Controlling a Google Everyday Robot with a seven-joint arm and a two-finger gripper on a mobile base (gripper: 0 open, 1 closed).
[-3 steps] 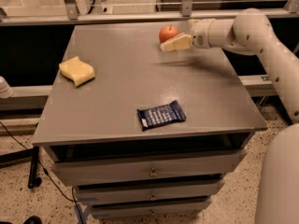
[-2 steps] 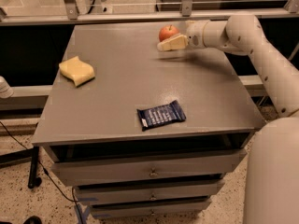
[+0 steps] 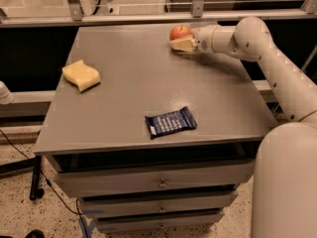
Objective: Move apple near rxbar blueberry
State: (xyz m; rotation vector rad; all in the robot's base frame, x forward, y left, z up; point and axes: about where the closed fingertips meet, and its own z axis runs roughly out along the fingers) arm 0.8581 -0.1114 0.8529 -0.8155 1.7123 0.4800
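The apple [image 3: 179,31], small, round and red-orange, sits at the far edge of the grey table [image 3: 148,83], right of centre. My gripper [image 3: 180,41] reaches in from the right on the white arm and is right up against the apple's near side, with a cream part of it in front of the fruit. The rxbar blueberry [image 3: 170,122], a flat dark blue wrapper with white lettering, lies near the table's front edge, well apart from the apple and the gripper.
A yellow wavy sponge [image 3: 81,75] lies on the left side of the table. A metal rail [image 3: 148,18] runs behind the table's far edge. Drawers [image 3: 158,182] sit under the tabletop. My white arm [image 3: 277,68] spans the right side.
The gripper has crept slightly left and farther back, closing in on the apple. The apple, bar and sponge have stayed put.
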